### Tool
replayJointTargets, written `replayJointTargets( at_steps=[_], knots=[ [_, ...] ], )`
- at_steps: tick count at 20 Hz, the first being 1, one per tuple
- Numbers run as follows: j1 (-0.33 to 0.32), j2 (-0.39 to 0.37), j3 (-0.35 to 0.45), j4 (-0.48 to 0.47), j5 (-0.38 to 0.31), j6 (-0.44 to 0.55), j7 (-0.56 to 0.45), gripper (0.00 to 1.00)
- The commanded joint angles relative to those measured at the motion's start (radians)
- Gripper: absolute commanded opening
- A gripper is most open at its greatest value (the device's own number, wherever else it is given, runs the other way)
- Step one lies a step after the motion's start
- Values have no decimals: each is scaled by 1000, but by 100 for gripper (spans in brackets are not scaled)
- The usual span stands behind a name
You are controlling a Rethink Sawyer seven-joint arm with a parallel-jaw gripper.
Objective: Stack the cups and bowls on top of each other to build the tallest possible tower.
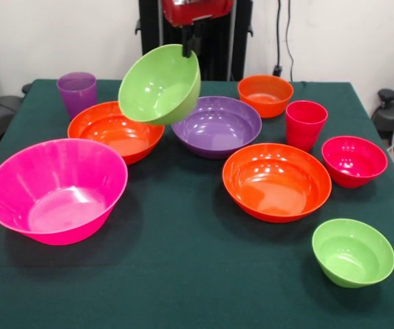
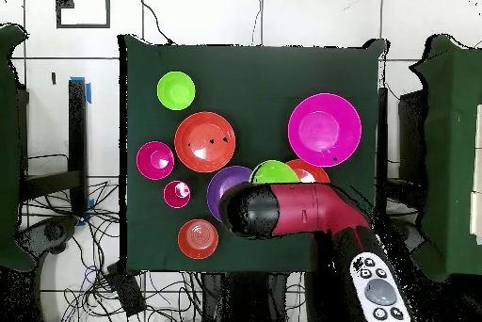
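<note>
Overhead view: the arm (image 2: 311, 213) hides most of the lime bowl (image 1: 160, 83) the pincer (image 1: 191, 42) clamps aloft, tilted.

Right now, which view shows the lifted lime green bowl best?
The front view: the lime green bowl hangs tilted from the gripper, clamped on its rim, above the table. In the overhead view, only a sliver shows beyond the arm.

Overhead, the purple bowl (image 2: 224, 189), lifted green bowl (image 2: 273, 171) and an orange bowl (image 2: 311, 169) were partly covered by the arm (image 2: 301, 213); the purple cup was hidden entirely.
</note>
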Motion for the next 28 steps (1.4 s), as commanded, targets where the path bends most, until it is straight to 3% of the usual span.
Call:
replayJointTargets(
  at_steps=[1,21,24,28],
  knots=[
    [-15,17,78,-49,-46,-22,-40,0],
    [-16,50,91,-48,-86,-40,-57,0],
    [9,76,86,-65,-109,-86,-26,0],
    [34,78,76,-108,-107,-47,6,0]
  ],
)
